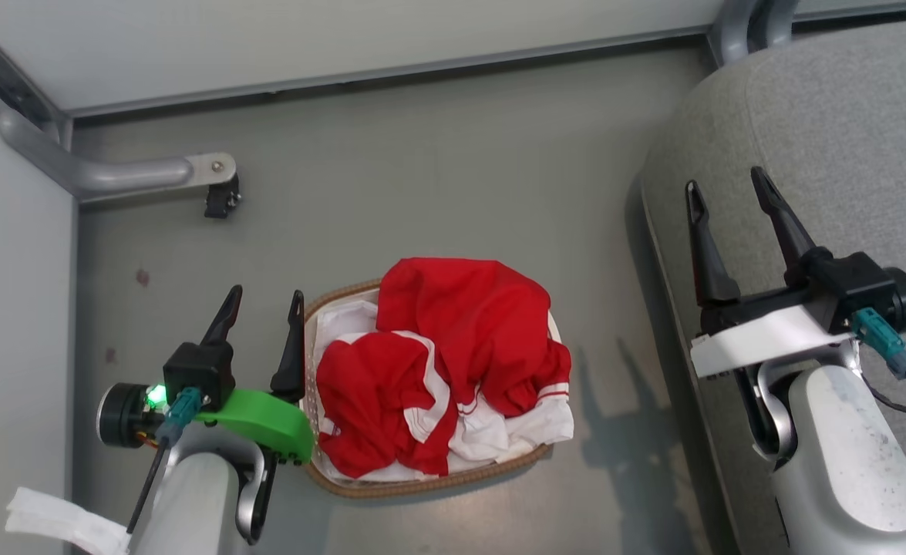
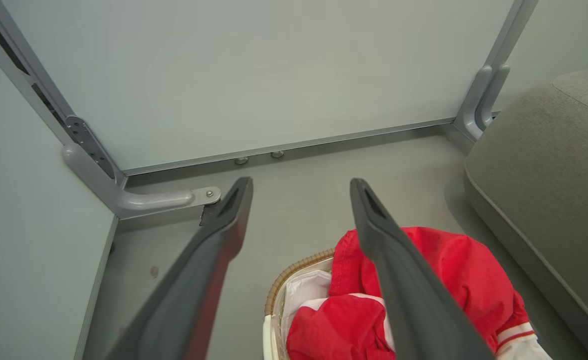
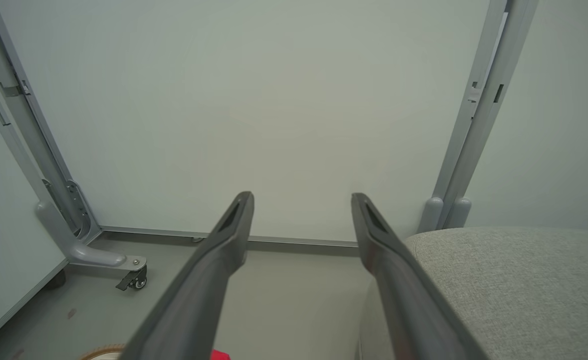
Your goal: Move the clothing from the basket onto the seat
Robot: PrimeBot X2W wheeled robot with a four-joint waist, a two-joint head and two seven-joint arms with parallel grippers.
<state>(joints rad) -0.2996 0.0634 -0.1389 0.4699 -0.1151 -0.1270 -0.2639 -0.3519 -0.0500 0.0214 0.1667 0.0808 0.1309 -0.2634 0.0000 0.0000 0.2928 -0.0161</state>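
Red-and-white clothing is lying heaped in the basket at lower centre, seemingly awaiting pickup, while the left gripper beside its rim and the right gripper over the grey seat at right are spreading their fingers wide, empty.

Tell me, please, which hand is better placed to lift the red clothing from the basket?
Left, I think. The left hand is open beside the basket, next to the clothing. The right hand, also open, hangs over the seat, farther away.
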